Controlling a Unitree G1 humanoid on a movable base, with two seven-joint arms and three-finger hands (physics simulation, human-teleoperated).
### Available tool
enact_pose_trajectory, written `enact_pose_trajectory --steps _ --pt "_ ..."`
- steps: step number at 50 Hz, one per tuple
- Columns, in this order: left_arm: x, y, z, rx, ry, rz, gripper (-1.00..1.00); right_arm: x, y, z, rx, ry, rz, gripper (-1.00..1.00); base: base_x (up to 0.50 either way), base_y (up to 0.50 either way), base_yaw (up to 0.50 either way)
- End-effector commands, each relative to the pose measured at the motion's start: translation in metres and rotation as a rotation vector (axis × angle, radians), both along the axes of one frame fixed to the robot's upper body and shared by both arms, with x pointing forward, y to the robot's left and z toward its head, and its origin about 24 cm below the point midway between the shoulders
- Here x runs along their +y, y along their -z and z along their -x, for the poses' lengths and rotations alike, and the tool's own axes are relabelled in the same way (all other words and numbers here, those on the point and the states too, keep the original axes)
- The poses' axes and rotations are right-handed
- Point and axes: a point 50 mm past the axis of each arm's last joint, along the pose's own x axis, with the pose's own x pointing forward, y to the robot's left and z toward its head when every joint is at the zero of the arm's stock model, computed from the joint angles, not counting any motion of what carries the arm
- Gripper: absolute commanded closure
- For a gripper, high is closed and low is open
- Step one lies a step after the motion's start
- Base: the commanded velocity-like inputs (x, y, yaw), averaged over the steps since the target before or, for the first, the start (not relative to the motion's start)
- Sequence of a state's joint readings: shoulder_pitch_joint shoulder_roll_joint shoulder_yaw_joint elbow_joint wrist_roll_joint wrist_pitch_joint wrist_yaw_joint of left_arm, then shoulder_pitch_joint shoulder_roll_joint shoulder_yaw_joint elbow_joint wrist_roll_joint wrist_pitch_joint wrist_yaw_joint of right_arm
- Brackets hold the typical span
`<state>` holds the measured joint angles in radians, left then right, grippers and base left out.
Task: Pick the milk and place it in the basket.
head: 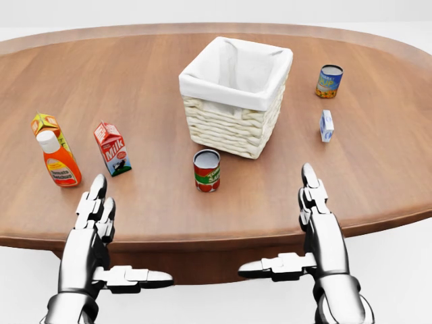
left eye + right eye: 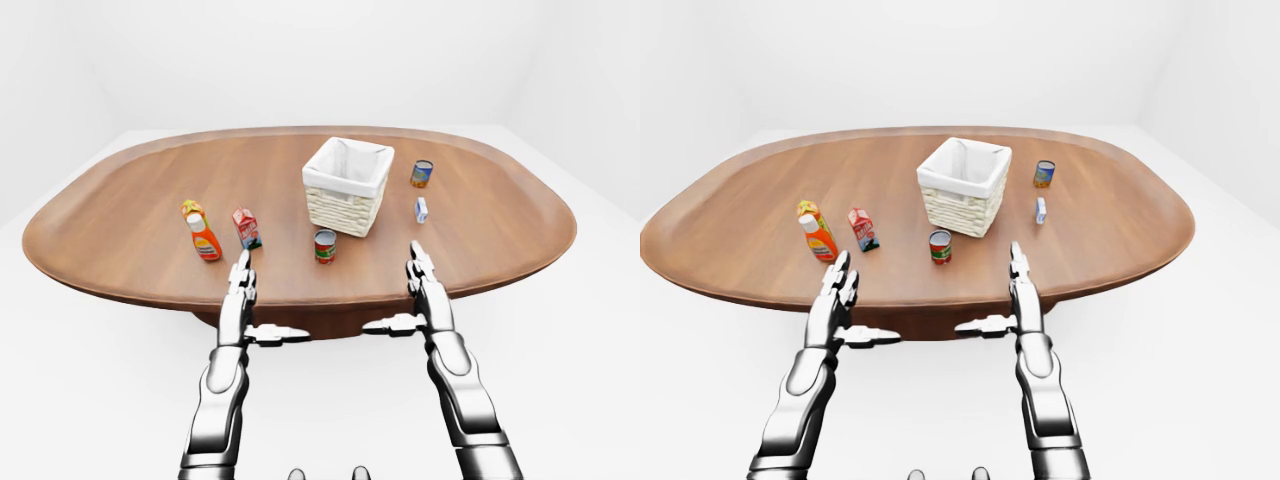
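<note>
One milk carton (image 1: 113,148) stands upright on the table (image 1: 378,182), just above the left hand (image 1: 91,223) in the head view and well apart from the basket (image 1: 233,98) to its right; neither hand touches anything, both spread flat with thumbs turned inward; the left hand is the nearer, so it should probably reach up, close round the carton's sides and keep clear of the orange bottle (image 1: 59,160) beside it; the right hand (image 1: 317,216) can wait. Counted: two cans (image 1: 206,170), one bottle, one yellow carton (image 1: 47,124) half hidden behind it, one small blue-white box (image 1: 327,125), possibly another carton.
</note>
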<state>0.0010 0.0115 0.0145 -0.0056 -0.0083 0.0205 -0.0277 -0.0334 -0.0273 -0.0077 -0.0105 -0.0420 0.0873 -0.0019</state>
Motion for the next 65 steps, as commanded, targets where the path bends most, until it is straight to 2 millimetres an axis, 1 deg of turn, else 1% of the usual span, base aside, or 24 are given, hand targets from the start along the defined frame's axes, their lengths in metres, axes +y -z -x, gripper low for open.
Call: enact_pose_trajectory --steps 1,2,5,6,7,8,13,16,18,19,21,26,28,33,35,42,46,47,54,55,56,65 --pt "0.008 -0.003 0.003 -0.014 0.038 -0.010 -1.00 -0.007 -0.031 -0.008 -0.120 -0.009 0.213 -1.00 0.00 0.00 0.00" --pt "0.008 -0.004 0.003 -0.023 0.034 -0.026 -1.00 -0.007 -0.031 -0.008 -0.120 0.002 0.232 -1.00 0.00 0.00 0.00" --pt "0.009 -0.009 0.007 -0.079 -0.001 -0.098 -1.00 -0.009 -0.027 0.003 -0.106 -0.003 0.255 -1.00 0.00 0.00 0.00" --pt "0.009 -0.010 0.007 -0.081 -0.002 -0.100 -1.00 -0.009 -0.027 0.003 -0.105 -0.004 0.257 -1.00 0.00 0.00 0.00" --pt "0.011 -0.013 0.009 -0.112 -0.043 -0.141 -1.00 -0.009 -0.029 0.009 -0.110 -0.033 0.244 -1.00 0.00 0.00 0.00" --pt "0.010 -0.014 0.010 -0.123 -0.039 -0.151 -1.00 -0.010 -0.031 0.011 -0.120 -0.023 0.249 -1.00 0.00 0.00 0.00" --pt "0.008 -0.019 0.016 -0.142 -0.028 -0.154 -1.00 -0.016 -0.036 0.015 -0.141 0.029 0.298 -1.00 0.00 0.00 0.00" --pt "0.009 -0.024 0.019 -0.163 -0.041 -0.167 -1.00 -0.015 -0.039 0.018 -0.150 0.023 0.296 -1.00 0.00 0.00 0.00" --pt "0.011 -0.030 0.024 -0.189 -0.080 -0.203 -1.00 -0.015 -0.040 0.019 -0.155 0.027 0.300 -1.00 0.00 0.00 0.00" --pt "0.011 -0.034 0.028 -0.207 -0.107 -0.247 -1.00 -0.015 -0.041 0.020 -0.159 0.023 0.296 -1.00 0.00 0.00 0.00" --pt "0.010 -0.037 0.031 -0.220 -0.109 -0.255 -1.00 -0.016 -0.042 0.020 -0.165 0.040 0.311 -1.00 0.00 0.00 0.00" --pt "0.011 -0.044 0.038 -0.248 -0.117 -0.279 -1.00 -0.016 -0.053 0.027 -0.208 0.034 0.305 -1.00 0.00 0.00 0.00" --pt "0.011 -0.046 0.040 -0.255 -0.117 -0.278 -1.00 -0.015 -0.058 0.030 -0.230 0.033 0.299 -1.00 0.00 0.00 0.00" --pt "0.013 -0.049 0.043 -0.267 -0.125 -0.280 -1.00 -0.015 -0.064 0.037 -0.254 0.053 0.319 -1.00 0.00 0.00 0.00" --pt "0.011 -0.053 0.047 -0.281 -0.117 -0.278 -1.00 -0.014 -0.065 0.039 -0.261 0.058 0.333 -1.00 0.00 0.00 0.00" --pt "0.010 -0.054 0.050 -0.284 -0.111 -0.282 -1.00 -0.015 -0.074 0.045 -0.298 0.064 0.331 -1.00 0.00 0.00 0.00" --pt "0.009 -0.059 0.055 -0.304 -0.109 -0.283 -1.00 -0.015 -0.080 0.050 -0.322 0.071 0.333 -1.00 0.00 0.00 0.00" --pt "0.009 -0.066 0.060 -0.328 -0.114 -0.281 -1.00 -0.014 -0.088 0.058 -0.353 0.069 0.338 -1.00 0.00 0.00 0.00" --pt "0.009 -0.067 0.061 -0.331 -0.116 -0.280 -1.00 -0.014 -0.091 0.060 -0.366 0.067 0.333 -1.00 0.00 0.00 0.00" --pt "0.008 -0.069 0.064 -0.337 -0.116 -0.278 -1.00 -0.015 -0.098 0.066 -0.393 0.061 0.298 -1.00 0.17 0.00 0.00" --pt "0.009 -0.069 0.064 -0.339 -0.117 -0.276 -1.00 -0.015 -0.099 0.067 -0.399 0.062 0.296 -1.00 0.17 0.00 0.00" --pt "0.009 -0.070 0.066 -0.343 -0.121 -0.279 -1.00 -0.016 -0.101 0.069 -0.410 0.070 0.296 -1.00 0.17 0.00 0.00"
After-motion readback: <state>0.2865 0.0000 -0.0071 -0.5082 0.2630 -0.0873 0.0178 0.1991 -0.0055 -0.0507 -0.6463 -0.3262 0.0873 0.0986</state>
